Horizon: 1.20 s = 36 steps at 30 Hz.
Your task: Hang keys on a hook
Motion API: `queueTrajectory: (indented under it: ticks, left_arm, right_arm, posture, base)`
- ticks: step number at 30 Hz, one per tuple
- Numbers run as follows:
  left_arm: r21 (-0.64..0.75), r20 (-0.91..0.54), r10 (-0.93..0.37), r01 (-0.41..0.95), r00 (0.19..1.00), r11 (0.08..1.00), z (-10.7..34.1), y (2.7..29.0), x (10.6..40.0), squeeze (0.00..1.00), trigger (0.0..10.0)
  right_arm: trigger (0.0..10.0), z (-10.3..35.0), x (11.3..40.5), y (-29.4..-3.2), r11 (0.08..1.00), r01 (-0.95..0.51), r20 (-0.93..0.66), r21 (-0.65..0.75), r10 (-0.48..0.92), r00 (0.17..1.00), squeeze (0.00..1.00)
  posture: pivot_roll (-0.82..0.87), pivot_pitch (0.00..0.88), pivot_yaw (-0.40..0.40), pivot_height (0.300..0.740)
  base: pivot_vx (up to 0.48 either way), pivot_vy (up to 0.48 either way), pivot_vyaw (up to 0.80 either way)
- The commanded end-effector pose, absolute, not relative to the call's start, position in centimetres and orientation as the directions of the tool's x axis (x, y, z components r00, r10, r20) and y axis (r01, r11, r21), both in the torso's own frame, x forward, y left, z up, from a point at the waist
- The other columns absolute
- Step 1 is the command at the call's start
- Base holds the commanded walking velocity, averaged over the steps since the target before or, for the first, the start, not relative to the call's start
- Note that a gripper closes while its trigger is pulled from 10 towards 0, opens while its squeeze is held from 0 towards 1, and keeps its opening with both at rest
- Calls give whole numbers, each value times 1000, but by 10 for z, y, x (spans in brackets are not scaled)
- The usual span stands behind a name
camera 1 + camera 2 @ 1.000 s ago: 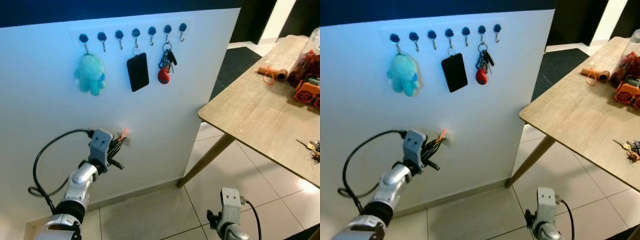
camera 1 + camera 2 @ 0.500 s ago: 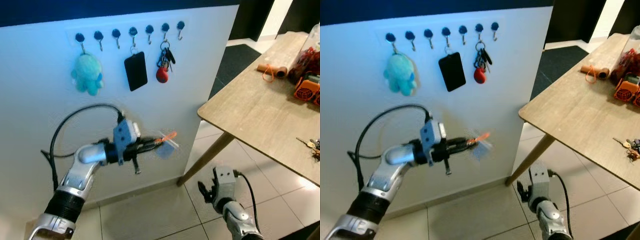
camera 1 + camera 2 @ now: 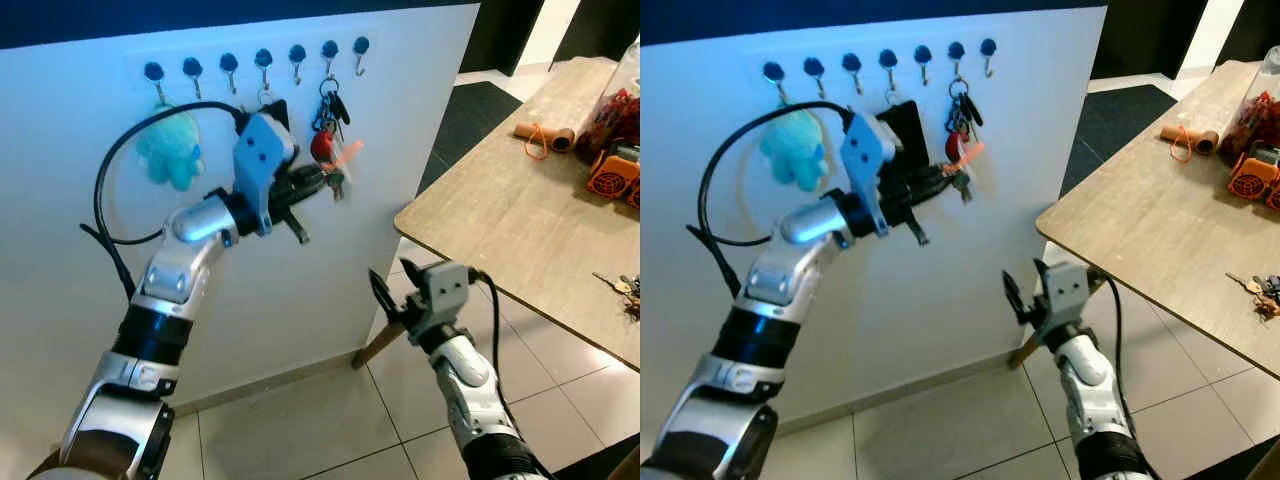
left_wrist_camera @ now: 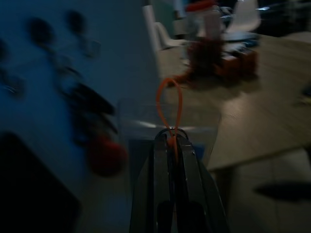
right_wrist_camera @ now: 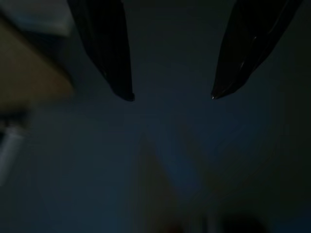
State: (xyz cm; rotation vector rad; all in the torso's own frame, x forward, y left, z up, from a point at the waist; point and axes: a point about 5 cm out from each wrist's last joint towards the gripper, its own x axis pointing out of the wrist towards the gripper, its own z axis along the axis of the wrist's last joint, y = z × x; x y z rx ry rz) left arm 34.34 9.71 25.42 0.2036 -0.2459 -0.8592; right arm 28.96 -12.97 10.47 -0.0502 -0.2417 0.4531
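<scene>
Since one second ago the left gripper [image 3: 322,182] has risen from low on the wall to hook height; the right gripper [image 3: 385,298] has come up from the floor. Left jaws are pressed together, pinching the keys [image 3: 337,182] by their orange loop [image 4: 168,110], which stands free beyond the fingertips, probably so it can slip over a hook. The keys hang just at 6 o'clock of the last hooks [image 3: 361,48], touching or just beside the red-tagged bunch [image 3: 322,145]. The keys look like a flat, clear plastic sleeve with a blue part. Right jaws are spread and hold nothing.
</scene>
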Motion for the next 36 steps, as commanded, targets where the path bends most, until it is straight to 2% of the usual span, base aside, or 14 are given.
queueTrajectory:
  ticks: [1,11,18,22,26,36]
  left_arm:
    - [254,144,-765,724,628,641,260,93,342,0,10000]
    - [213,184,-755,725,629,655,273,93,340,0,10000]
    - [226,211,-681,643,701,732,284,97,347,0,10000]
    - [222,239,-645,606,726,764,289,101,350,0,10000]
    - [224,274,-554,508,786,832,296,110,357,0,10000]
    - [226,284,-521,472,805,852,298,113,359,0,10000]
  right_arm:
    - [10000,114,289,-124,886,-454,237,-97,463,854,0]
    - [10000,160,291,-109,869,-488,364,-82,482,797,0]
    - [10000,182,295,-102,869,-488,395,-86,479,784,0]
    - [10000,186,295,-101,868,-490,398,-85,480,782,0]
    - [10000,184,294,-101,866,-492,370,-89,487,791,0]
    - [10000,183,294,-102,874,-477,353,-95,478,804,0]
  posture:
    - [15,22,0,740]
    - [16,29,-1,740]
    - [18,42,-4,740]
    - [21,44,-6,740]
    - [23,45,-9,740]
    - [21,53,-7,740]
  base:
    - [0,0,0]
    - [0,0,0]
    - [0,0,0]
    - [0,0,0]
    - [0,0,0]
    - [0,0,0]
